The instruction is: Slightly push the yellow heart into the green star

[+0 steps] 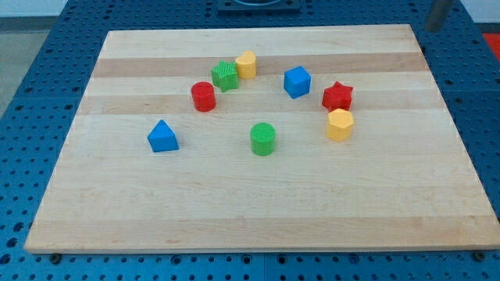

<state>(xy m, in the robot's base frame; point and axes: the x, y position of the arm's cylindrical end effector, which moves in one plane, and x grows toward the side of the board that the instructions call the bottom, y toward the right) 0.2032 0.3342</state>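
Yellow heart (247,64) touching green star (225,76); tip at top right.

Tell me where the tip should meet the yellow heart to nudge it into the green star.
Meet the yellow heart on its right face, coming from the view's right and slightly above. The green star sits touching its lower left, so a short push suffices. My tip is visible at the view's top right.
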